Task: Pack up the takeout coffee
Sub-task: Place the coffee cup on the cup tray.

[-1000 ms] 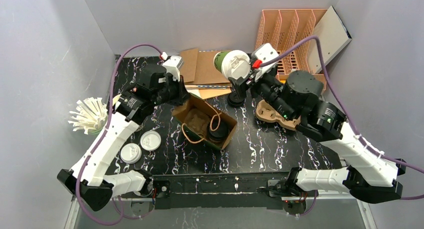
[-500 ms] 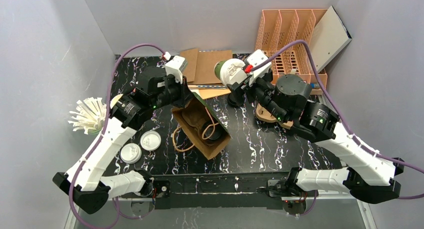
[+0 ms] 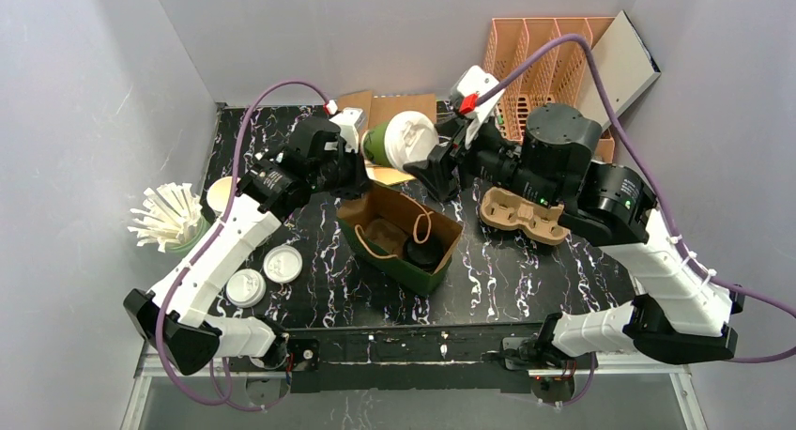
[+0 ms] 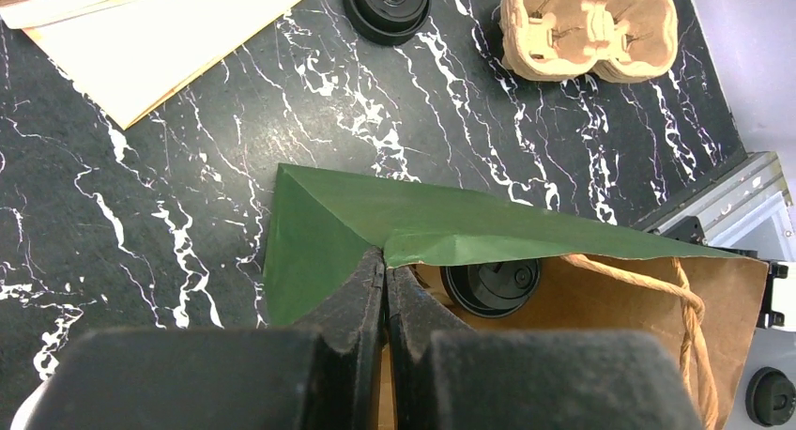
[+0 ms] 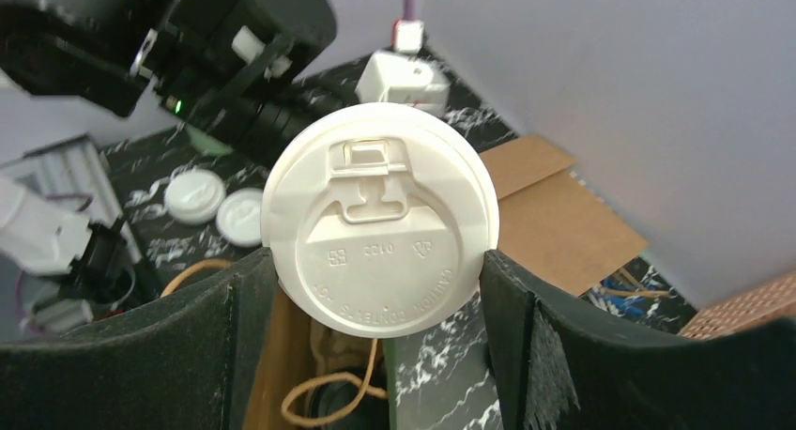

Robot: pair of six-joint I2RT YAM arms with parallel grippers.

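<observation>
The black marbled surface [image 3: 526,270] carries the open paper bag [image 3: 394,270] near its middle. The bag's walls hide all but the black lid [image 4: 491,284] and part of a tan cup carrier inside. The takeout cup [image 3: 399,144] hangs tilted over the bag's far side, its green body partly hidden behind its white lid. The right gripper [image 5: 375,261] has its jaws wide, clamped on that cup. The left gripper [image 4: 385,270] has its jaws pressed together on the bag's rim.
</observation>
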